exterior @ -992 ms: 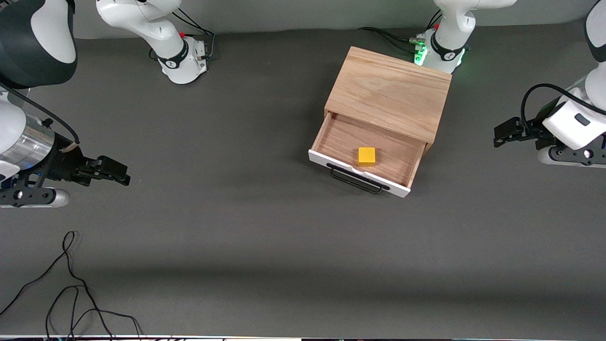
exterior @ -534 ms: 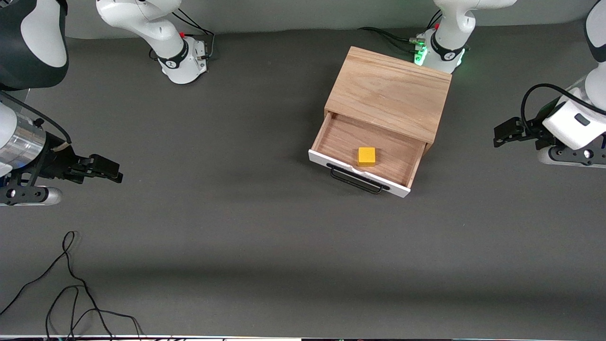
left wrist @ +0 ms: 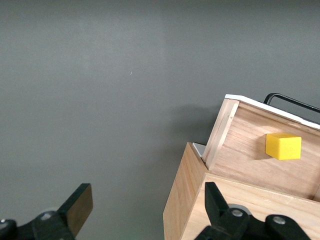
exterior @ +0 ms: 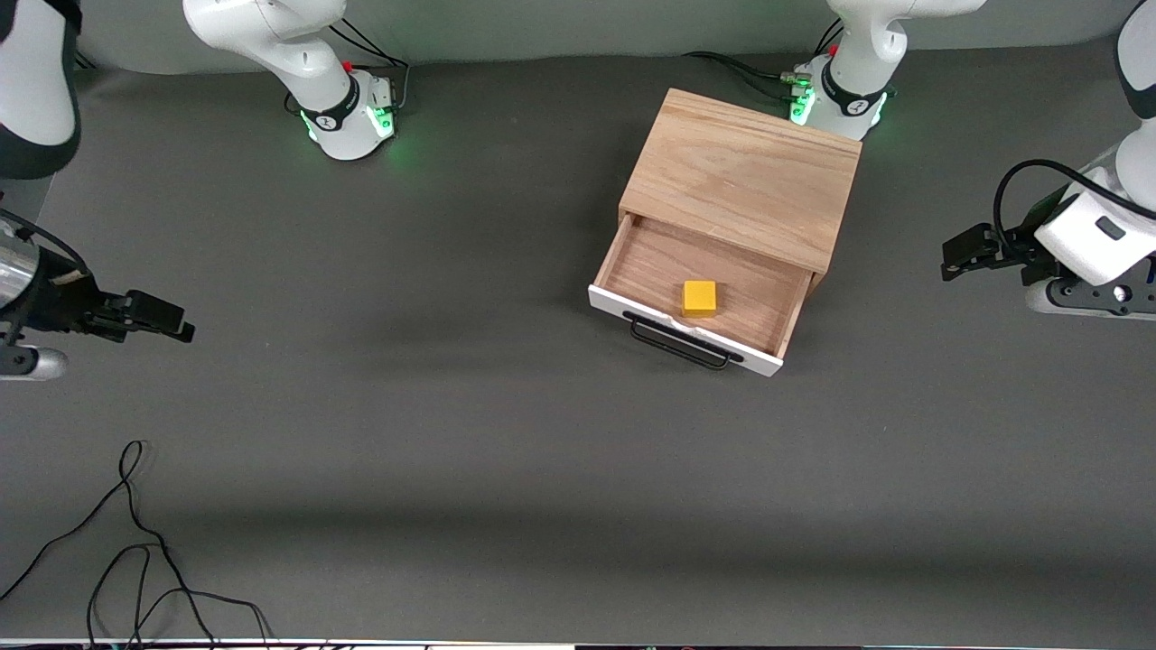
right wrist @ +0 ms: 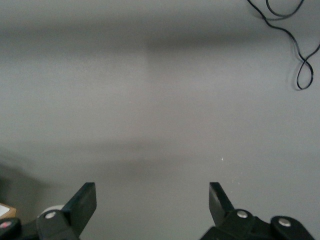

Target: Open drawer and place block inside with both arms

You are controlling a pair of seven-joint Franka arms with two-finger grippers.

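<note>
The light-wood box stands near the left arm's base. Its drawer is pulled out toward the front camera, with a white front panel and black wire handle. The yellow block lies inside the drawer, close to the front panel; it also shows in the left wrist view. My left gripper is open and empty, up in the air at the left arm's end of the table, apart from the box. My right gripper is open and empty over bare mat at the right arm's end.
A dark grey mat covers the table. A loose black cable lies on it at the right arm's end, nearest the front camera; it also shows in the right wrist view. Both arm bases glow green.
My right gripper has drawn back toward the right arm's end of the table. The right arm's base light has turned green. The left arm, drawer and block have not moved.
</note>
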